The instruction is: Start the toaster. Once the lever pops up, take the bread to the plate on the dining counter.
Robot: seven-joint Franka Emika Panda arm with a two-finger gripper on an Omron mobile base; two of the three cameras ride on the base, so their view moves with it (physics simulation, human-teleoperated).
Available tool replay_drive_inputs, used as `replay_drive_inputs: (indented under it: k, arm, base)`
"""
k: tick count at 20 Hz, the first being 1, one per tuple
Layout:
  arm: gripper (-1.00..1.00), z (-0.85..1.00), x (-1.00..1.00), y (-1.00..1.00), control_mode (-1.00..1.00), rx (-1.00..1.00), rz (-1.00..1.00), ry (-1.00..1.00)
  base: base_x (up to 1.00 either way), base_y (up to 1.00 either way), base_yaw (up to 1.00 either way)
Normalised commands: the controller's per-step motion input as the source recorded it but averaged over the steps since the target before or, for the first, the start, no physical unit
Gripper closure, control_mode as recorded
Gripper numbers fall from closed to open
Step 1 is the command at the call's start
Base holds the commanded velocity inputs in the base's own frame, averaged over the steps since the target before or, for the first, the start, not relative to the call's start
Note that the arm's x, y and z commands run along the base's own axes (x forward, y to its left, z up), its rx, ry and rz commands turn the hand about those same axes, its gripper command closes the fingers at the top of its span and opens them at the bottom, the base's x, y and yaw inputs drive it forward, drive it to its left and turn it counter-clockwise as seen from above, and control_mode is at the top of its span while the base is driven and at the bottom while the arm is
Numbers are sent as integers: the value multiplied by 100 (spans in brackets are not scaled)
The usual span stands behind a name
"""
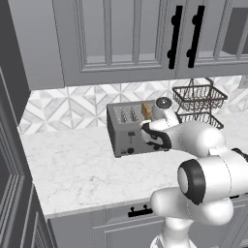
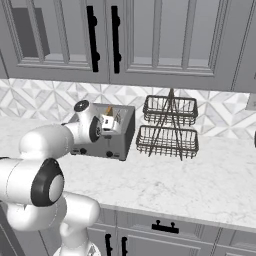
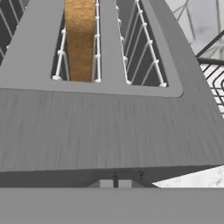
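Worktop: white marble with faint grey veins, over grey drawer cabinets with black pulls.
Wall: patterned white-grey tile backsplash; grey upper cabinets with long black handles above.
Toaster: grey metal box standing on the worktop near the backsplash; black knob low on its front face.
Bread: tan slice standing upright in one slot of the toaster, top edge rising above the slot in the left base view; wire guides on both sides of it in the hand view.
Wire basket rack: black, two tiers, on the worktop just beside the toaster, on its right.
Arm pose: rises from below the worktop edge, elbow bent, wrist reaching forward to the toaster's front right corner.
End effector: right at the toaster's front face, below its top edge; hand view looks along the toaster's top toward the slots.
End effector state: cannot tell; fingers too close to the toaster and blocked by the wrist.
Hidden: the arm covers the right part of the toaster's front in the left base view; levers not made out.
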Motion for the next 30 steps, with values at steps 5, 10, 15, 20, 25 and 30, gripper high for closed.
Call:
replay_drive_inputs:
  k: [5,10,15,20,25,30]
  arm:
    - [100,-100,0,5,-100,0,-9,1]
    - [100,-100,-1,0,-100,0,-9,7]
    - [100,-100,-24,0,-100,0,-10,-1]
    - [100,-100,-51,-11,-100,3,-8,-12]
    - [100,-100,-3,-41,-100,17,-1,0]
    - [100,-100,0,-30,-100,15,0,0]
  base:
    - [0,0,0]
    - [0,0,0]
    - [0,0,0]
    - [0,0,0]
    - [0,0,0]
    - [0,0,0]
